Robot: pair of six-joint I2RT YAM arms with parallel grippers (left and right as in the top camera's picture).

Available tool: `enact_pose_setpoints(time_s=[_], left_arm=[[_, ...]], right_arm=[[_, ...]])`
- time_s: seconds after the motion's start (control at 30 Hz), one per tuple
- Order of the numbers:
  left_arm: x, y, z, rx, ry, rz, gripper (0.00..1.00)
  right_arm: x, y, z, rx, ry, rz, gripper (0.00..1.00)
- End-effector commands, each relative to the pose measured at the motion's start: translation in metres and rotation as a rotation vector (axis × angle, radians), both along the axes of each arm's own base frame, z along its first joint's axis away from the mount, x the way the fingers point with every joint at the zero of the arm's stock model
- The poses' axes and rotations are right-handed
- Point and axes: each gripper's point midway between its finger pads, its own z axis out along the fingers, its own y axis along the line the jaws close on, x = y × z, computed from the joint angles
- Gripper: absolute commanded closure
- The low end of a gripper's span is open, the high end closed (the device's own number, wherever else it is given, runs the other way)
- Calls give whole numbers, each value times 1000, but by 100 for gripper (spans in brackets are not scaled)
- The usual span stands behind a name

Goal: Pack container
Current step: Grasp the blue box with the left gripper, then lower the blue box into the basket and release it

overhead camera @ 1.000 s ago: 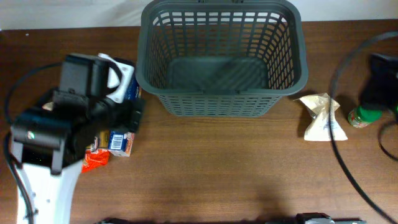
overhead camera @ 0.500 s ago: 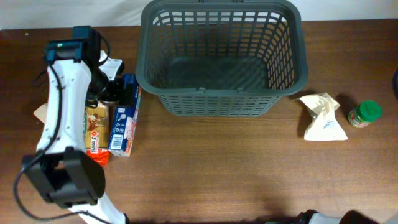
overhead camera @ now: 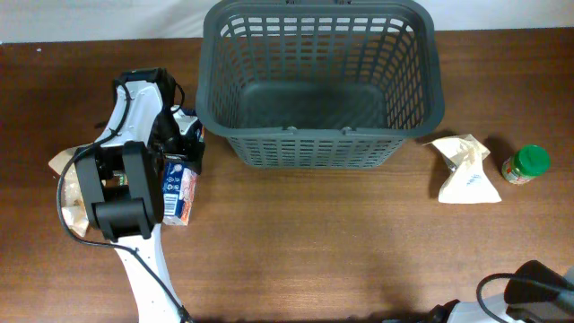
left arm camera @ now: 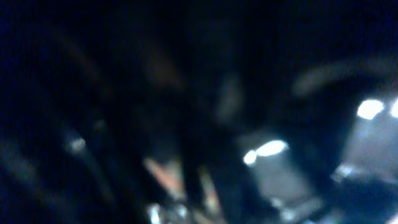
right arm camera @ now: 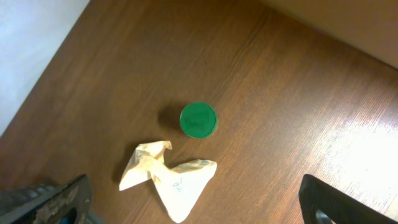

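Note:
The container [overhead camera: 318, 81], a big dark grey slotted basket, stands empty at the back middle of the table. My left arm [overhead camera: 126, 193] is folded over a cluster of groceries to the left of it, with the gripper end near a blue and white box [overhead camera: 177, 193]. The left wrist view is dark and blurred, so its jaws cannot be read. My right gripper [right arm camera: 193, 210] hangs open high above a crumpled paper bag [right arm camera: 166, 177] and a green-lidded jar [right arm camera: 198, 119]. Its fingers [right arm camera: 46, 202] stand far apart with nothing between them.
The paper bag [overhead camera: 466, 169] and the jar [overhead camera: 525, 163] lie to the right of the basket. A tan packet [overhead camera: 61, 165] pokes out at the far left. Part of the right arm [overhead camera: 538, 289] shows at the bottom right corner.
The right arm left the jar at the right edge and pulled back to the bottom right, its gripper opening. The left arm swung and folded down over the groceries on the left.

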Motion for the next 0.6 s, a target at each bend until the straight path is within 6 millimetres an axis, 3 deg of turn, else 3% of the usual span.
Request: enact_pose_setpoints(time_s=[0.0,0.07,0.13,0.27,0.3,0.37,0.4,0.43,0.5,0.53,0.57], left_arm=[[-14,7,-37,41,112,18,97],[-12,3,-30,21,104,32,98],[4,0,-9,1,46,45,98],[67,7,88,32,-246,49,98],[80,10,114,47,-330,49,98],[112,13,197,65,-607,52,98],[118,13,225,69,-699,53,98],[121,13,248,72,-772,54,98],[120,10,351,91,-1105,8,99],[117,-4,391,76,-1240,-103,98],[111,-18,410,59,-1296,-199,98]], right_arm=[[4,-2,-5,16,5,-6,1],[4,-3,-6,18,8,-6,1],[4,-3,-6,18,8,-6,1],[4,-3,-6,18,8,-6,1],[4,-3,-6,18,8,-6,1],[4,-3,-6,18,8,-6,1],[4,-3,-6,18,8,-6,1],[4,-3,-6,18,8,-6,1],[4,-3,-6,18,8,-6,1],[4,-3,-6,18,8,-6,2],[4,-3,-6,18,8,-6,1]])
